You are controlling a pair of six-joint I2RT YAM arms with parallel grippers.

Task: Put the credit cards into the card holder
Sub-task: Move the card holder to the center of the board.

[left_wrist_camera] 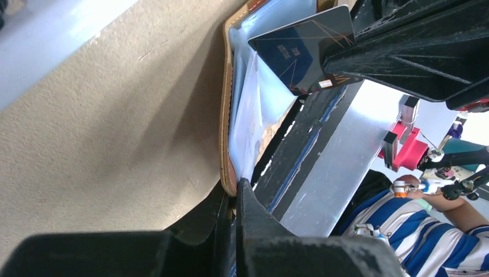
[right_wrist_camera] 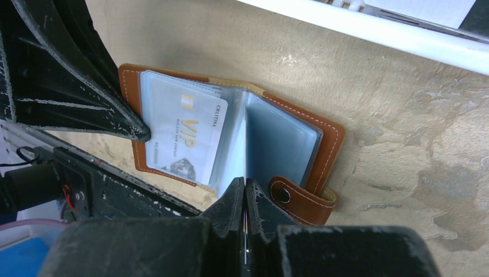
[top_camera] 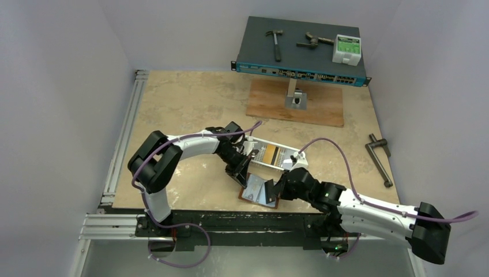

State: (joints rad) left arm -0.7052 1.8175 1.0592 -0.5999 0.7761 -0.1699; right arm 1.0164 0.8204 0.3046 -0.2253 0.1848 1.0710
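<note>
The brown leather card holder lies open near the table's front edge. My left gripper is shut on its left edge, leather cover and clear sleeves between the jaws. My right gripper is shut on a dark blue-black credit card, held on edge over the holder's middle fold; it appears as a thin line above the fingertips. A white VIP card sits in the left pocket. The snap tab lies at the lower right. More cards, one orange-yellow, lie in the white slotted tray.
A network switch at the back carries a hammer, another tool and a white box. A wooden board with a metal bracket lies before it. A metal crank lies right. An aluminium rail runs along the left.
</note>
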